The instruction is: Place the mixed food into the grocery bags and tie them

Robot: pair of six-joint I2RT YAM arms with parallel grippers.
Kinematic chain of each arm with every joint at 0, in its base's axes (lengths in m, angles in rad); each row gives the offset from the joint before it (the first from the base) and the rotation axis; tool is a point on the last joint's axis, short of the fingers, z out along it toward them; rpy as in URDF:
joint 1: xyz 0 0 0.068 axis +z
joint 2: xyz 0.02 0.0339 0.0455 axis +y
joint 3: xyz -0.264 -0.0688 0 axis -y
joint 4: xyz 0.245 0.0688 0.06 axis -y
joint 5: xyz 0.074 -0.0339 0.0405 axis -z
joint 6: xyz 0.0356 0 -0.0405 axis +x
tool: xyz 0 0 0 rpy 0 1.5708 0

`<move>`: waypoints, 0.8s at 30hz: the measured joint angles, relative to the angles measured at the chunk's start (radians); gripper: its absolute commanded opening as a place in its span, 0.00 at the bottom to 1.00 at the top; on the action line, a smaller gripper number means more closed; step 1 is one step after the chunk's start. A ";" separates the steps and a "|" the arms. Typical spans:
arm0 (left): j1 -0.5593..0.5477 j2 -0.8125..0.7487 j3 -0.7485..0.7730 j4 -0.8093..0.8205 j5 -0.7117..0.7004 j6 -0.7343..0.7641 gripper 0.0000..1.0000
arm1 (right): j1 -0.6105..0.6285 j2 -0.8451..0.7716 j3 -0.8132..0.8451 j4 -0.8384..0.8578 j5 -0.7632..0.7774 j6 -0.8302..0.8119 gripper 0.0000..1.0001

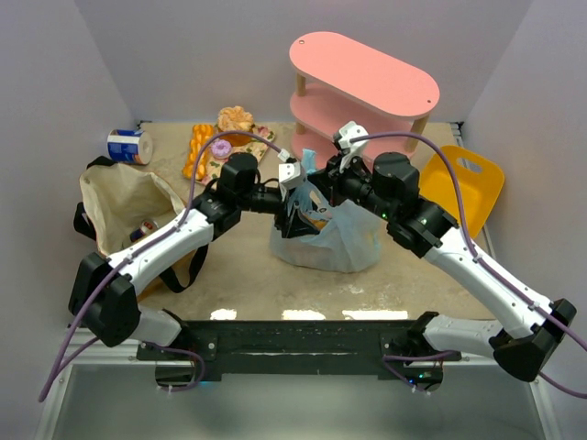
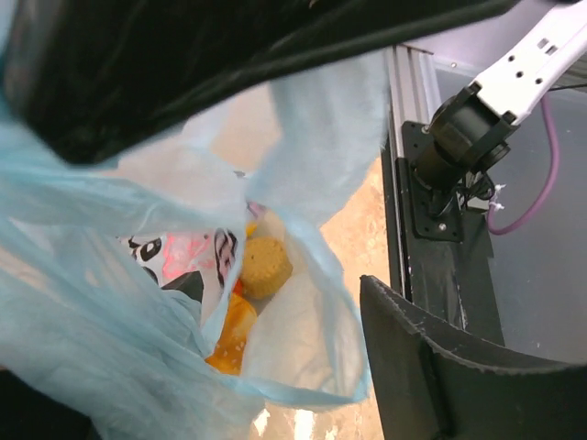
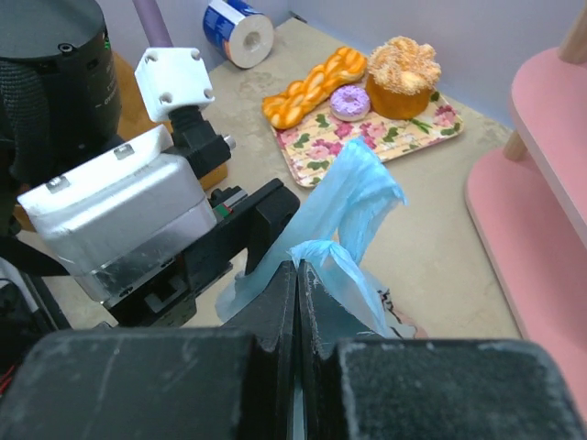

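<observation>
The light-blue plastic grocery bag stands mid-table between both arms. My right gripper is shut on a bunched handle of that bag and holds it up. Beside it, my left gripper is open. In the left wrist view its fingers stand wide apart, with loose bag film between them and nothing pinched. Inside the bag lie a round tan bun and an orange piece of food. The tan canvas tote lies open at the left, a small item in its mouth.
A floral tray at the back holds braided bread, a purple doughnut and a cupcake. A blue-and-white can lies at the back left. A pink two-tier shelf stands at the back right, a yellow basket beside it.
</observation>
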 measured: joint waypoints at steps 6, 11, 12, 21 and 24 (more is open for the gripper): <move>0.000 0.008 -0.002 0.116 0.050 -0.092 0.77 | -0.003 0.014 0.000 0.030 -0.064 0.016 0.00; 0.001 0.036 -0.003 0.177 0.052 -0.154 0.77 | -0.003 0.039 0.000 0.051 -0.112 0.034 0.00; 0.003 0.040 -0.003 0.184 0.048 -0.162 0.78 | -0.003 0.042 0.000 0.053 -0.120 0.038 0.00; 0.016 0.043 -0.046 0.280 0.009 -0.244 0.79 | -0.003 0.040 -0.034 0.081 -0.148 0.091 0.00; 0.016 0.043 -0.076 0.357 0.015 -0.293 0.79 | -0.003 0.041 -0.051 0.111 -0.148 0.121 0.00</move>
